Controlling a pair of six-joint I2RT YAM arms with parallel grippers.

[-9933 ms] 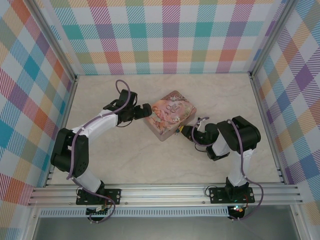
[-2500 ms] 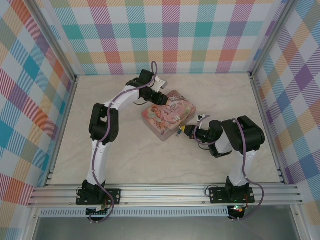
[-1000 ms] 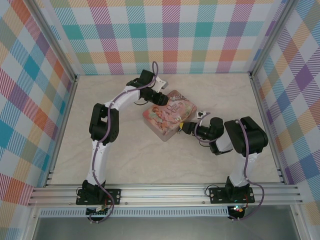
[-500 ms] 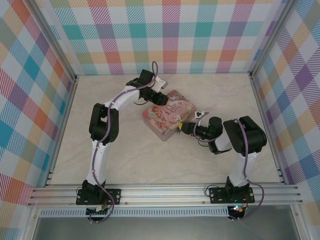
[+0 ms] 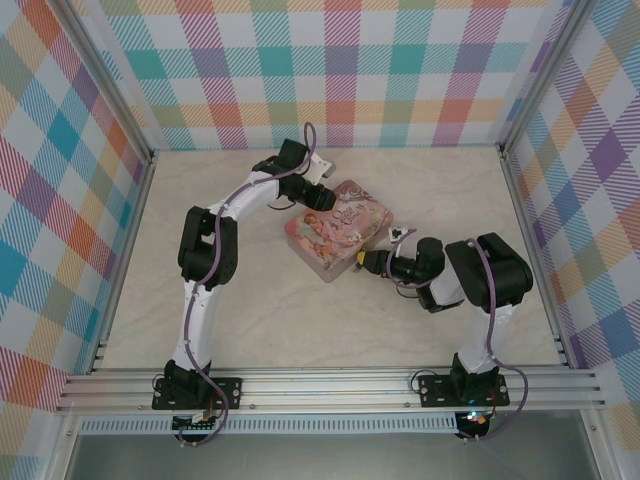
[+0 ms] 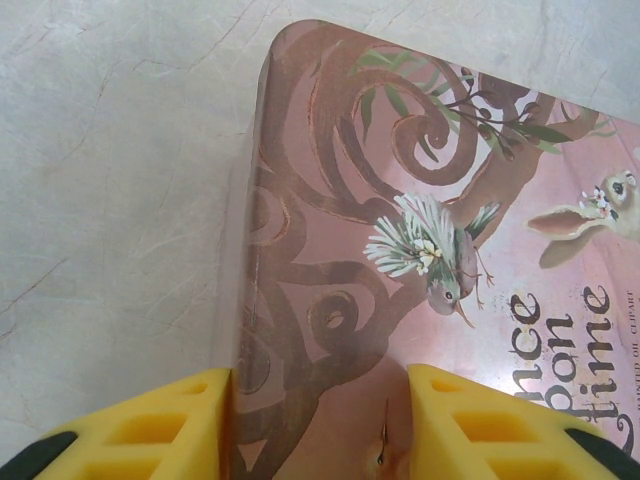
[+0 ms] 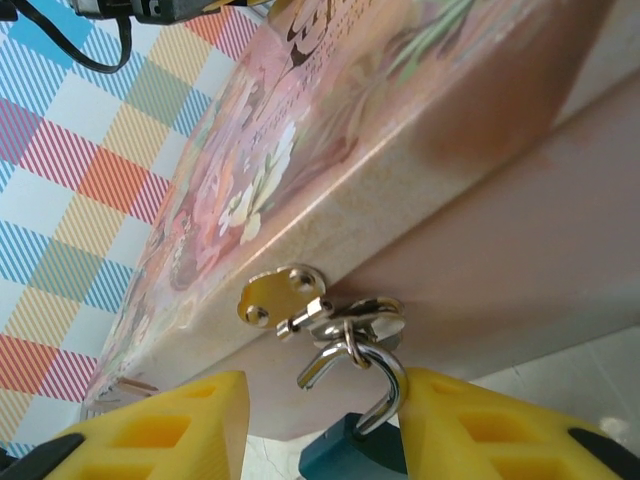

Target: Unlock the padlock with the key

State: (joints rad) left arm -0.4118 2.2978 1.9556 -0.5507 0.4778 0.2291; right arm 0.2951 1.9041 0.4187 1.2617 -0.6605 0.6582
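Note:
The padlock (image 7: 345, 462) has a teal body and hangs by its silvery shackle (image 7: 388, 385) from the hasp (image 7: 275, 298) on the pink tin's (image 5: 338, 230) near side. One end of the shackle stands free of the body. My right gripper (image 7: 322, 402) straddles the padlock. Its right finger (image 7: 470, 420) touches the shackle, while its left finger (image 7: 170, 425) stays a little apart. In the top view the right gripper (image 5: 371, 263) sits at the tin's near right edge. My left gripper (image 6: 320, 400) straddles the tin's far left corner (image 6: 300, 250), one finger beside the wall and one over the lid. The key is hidden.
The pink tin (image 7: 400, 120) lies slanted in the middle of the marble tabletop (image 5: 250, 310). Plaid walls (image 5: 60, 200) close the table in on three sides. The rail holding the arm bases (image 5: 330, 385) runs along the near edge.
My right gripper's jaws have widened around the padlock, and the wrist has shifted slightly at the tin's near edge. The left arm has moved, while the tin has stayed put.

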